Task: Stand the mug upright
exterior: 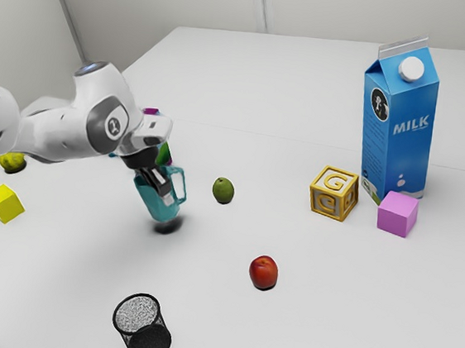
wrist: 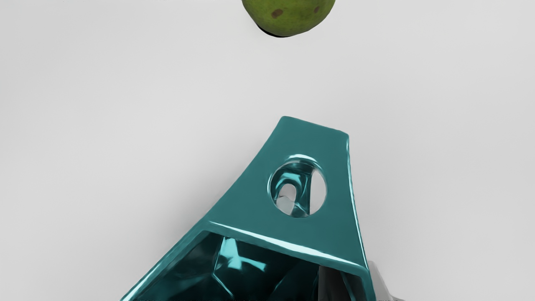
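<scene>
Mesh cup: nearest the exterior camera, the dark cup (exterior: 142,327) stood well apart from the work.
Red fruit: farther in, the fruit (exterior: 263,272) lay clear of the mug.
Mug: the teal mug (exterior: 162,207) was at the gripper (exterior: 163,187), above its own shadow on the tabletop (exterior: 64,273). It leaned, its upper end toward the exterior view's left. Whether its base edge touched down, I could not tell.
Grip: clamped on the mug's wall, as I judged it, one finger (wrist: 330,288) inside the mouth (wrist: 259,271) and the other outside; nothing else propped up that lean.
Handle: the broad loop (exterior: 185,186) pointed toward the green fruit (exterior: 223,190), clear of the grip.
Feel: it looked hollow and stiff, probably light for its bulk. The glossy skin was likely slippery, and a hard knock might have chipped it.
Hold: the wall near the rim seemed a sound place, though a pinch there could let the body swing. A firm, steady squeeze suited it, with a slow turn to level the base and a soft landing.
Milk: far beyond, the carton (exterior: 400,125) stood out of reach of any swing.
</scene>
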Controlling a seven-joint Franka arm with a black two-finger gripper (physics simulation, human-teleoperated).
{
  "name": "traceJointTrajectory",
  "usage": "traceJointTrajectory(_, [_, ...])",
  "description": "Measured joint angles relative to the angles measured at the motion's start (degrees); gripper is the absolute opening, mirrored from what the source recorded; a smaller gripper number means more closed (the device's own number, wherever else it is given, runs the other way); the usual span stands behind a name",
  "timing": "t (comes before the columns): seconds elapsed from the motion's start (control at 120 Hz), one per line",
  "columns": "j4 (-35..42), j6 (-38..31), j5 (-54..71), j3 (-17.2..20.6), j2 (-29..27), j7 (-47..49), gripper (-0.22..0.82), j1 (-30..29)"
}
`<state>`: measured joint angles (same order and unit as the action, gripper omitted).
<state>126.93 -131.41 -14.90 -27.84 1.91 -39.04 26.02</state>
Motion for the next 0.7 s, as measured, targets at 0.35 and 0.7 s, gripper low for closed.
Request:
traceJointTrajectory(0.35, [1.1, -4.8, 10.0, 2.2, 2.4, 9.8, -0.15, 1.0])
traceJointTrajectory(0.7, [2.3, -7.5, 10.9, 2.2, 2.6, 15.8, -0.15, 1.1])
